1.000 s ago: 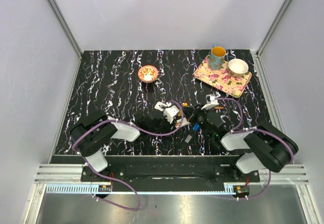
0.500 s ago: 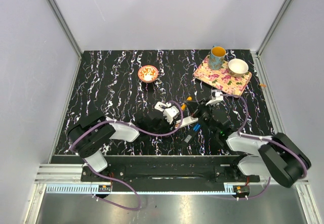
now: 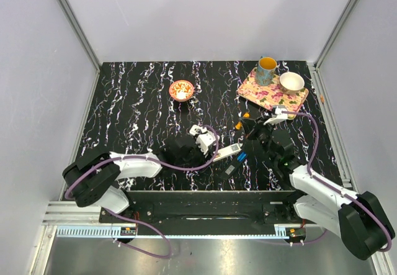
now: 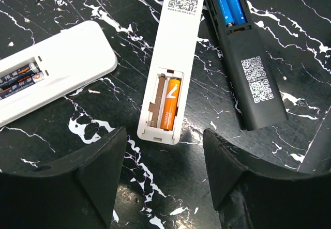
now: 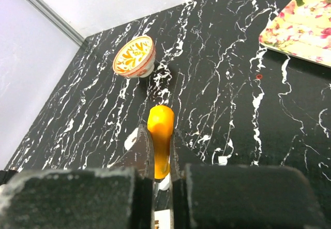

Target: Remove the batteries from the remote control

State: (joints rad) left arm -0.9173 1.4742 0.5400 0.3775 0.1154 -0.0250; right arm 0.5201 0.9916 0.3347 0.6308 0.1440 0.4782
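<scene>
Now, right hand (image 5: 159, 154) pinches small orange-handled tool aloft.
Left hand (image 4: 163, 174) spread above slim white plastic remote (image 4: 178, 37); one orange cell (image 4: 169, 105) inside.

Movement recorded on both sides. My right gripper (image 5: 159, 142), clamped on one orange-handled tool (image 5: 160, 123), travelled up and away from the white remote (image 4: 178, 43) and ended closer to the floral tray (image 3: 273, 95). My right arm (image 3: 316, 185) stretched out behind it, and its elbow dropped towards the near right corner. My left gripper (image 4: 164, 136) widened its jaws, and the fingers (image 4: 98, 172) finished apart on either side of the remote's end, clear of it. My left arm (image 3: 133, 163) swung its elbow outwards to the left. The remote, largely covered before, lay exposed from above.
</scene>
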